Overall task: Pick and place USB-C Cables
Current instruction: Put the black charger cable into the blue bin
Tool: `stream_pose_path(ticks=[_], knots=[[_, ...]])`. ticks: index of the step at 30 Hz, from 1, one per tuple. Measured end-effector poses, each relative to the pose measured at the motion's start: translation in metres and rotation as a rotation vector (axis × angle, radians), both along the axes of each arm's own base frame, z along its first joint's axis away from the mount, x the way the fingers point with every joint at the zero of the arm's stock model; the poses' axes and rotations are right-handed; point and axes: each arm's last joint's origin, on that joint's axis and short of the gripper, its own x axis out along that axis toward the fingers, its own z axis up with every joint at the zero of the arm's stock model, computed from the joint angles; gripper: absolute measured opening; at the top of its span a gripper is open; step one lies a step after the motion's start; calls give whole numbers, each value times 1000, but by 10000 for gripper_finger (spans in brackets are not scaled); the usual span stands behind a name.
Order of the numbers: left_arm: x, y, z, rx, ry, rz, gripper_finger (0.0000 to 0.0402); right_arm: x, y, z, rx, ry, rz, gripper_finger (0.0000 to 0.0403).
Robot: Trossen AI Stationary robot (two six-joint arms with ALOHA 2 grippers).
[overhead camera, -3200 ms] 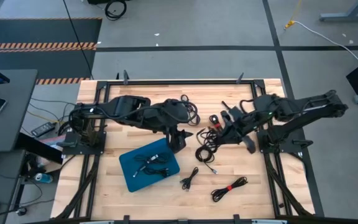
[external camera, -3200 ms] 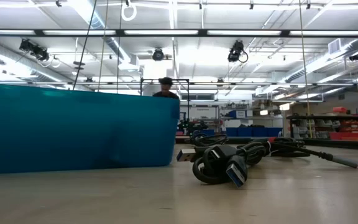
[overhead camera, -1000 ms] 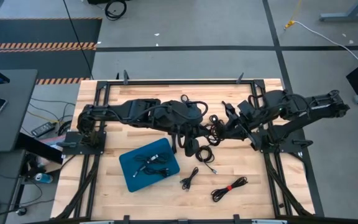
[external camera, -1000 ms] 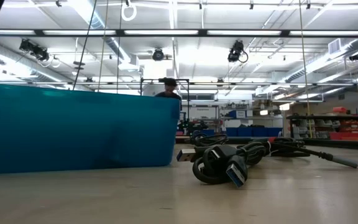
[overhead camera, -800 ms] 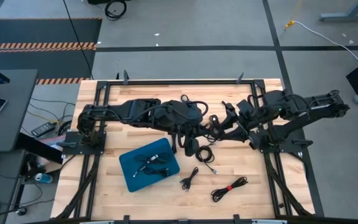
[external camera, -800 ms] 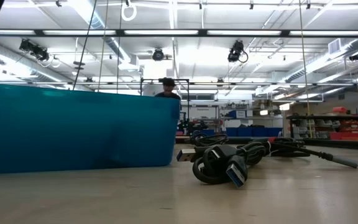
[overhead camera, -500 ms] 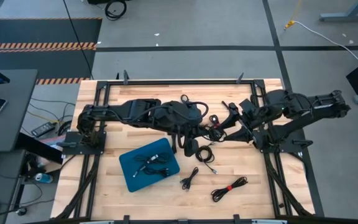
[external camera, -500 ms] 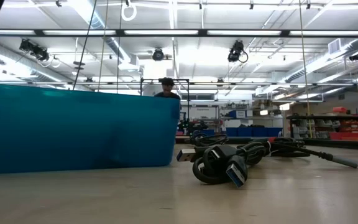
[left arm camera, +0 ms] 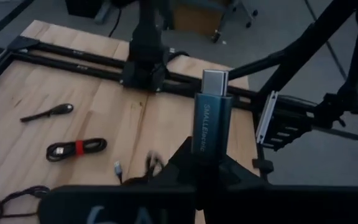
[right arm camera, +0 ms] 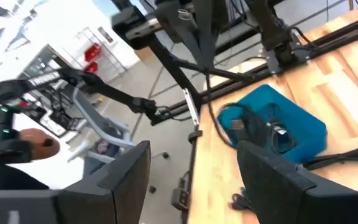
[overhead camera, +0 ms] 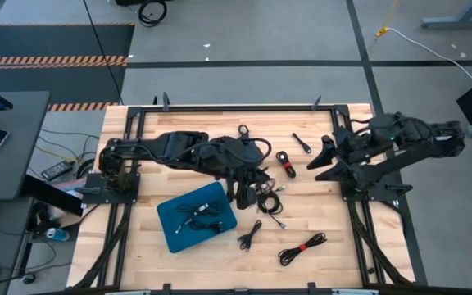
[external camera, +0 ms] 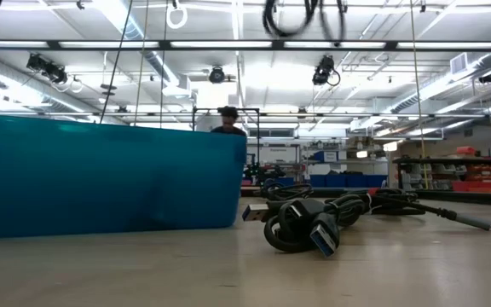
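My left gripper (overhead camera: 244, 195) hangs over the table's middle, just right of the blue tray (overhead camera: 170, 233), and is shut on a USB-C cable's grey plug (left arm camera: 211, 112). Loops of that cable (external camera: 303, 17) hang high above the table. Several coiled cables (overhead camera: 199, 217) lie in the tray. Others lie on the wood: one (overhead camera: 275, 209) beside my left gripper, one (overhead camera: 251, 233) nearer, one with a red tie (overhead camera: 301, 246) and another red-tied one (overhead camera: 285, 161). My right gripper (overhead camera: 319, 160) stands open near the right side, with nothing between its fingers (right arm camera: 129, 180). My left gripper pinches the lower part of the plug's grey housing (left arm camera: 205, 149) between its two fingers. The plug lies along the fingers and sticks out past their tips. The cable is lifted clear of the table, and its loops hang slack.
A small black piece (overhead camera: 301, 144) and a cable coil (overhead camera: 248, 133) lie toward the far edge. Black frame rails (overhead camera: 220, 106) run round the table. In the low view a cable heap (external camera: 314, 223) lies right of the tray wall (external camera: 101, 175), with a person (external camera: 227, 119) standing behind.
My right gripper has opened, let go of the cable my left gripper now holds, and drawn back toward the table's right edge. My left gripper has closed on the plug, and the cable's loops now hang into the top of the low view.
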Motion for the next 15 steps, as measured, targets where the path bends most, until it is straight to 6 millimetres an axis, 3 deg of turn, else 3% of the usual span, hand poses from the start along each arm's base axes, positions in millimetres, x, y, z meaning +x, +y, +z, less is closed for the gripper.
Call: stream_pose_path(ticks=[8, 15], knots=[[-34, -10, 7, -23, 117, 66, 3, -13, -3, 5, 10, -42, -1, 246], [-80, -27, 20, -67, 187, 157, 3, -14, -3, 5, 8, -45, 0, 246]])
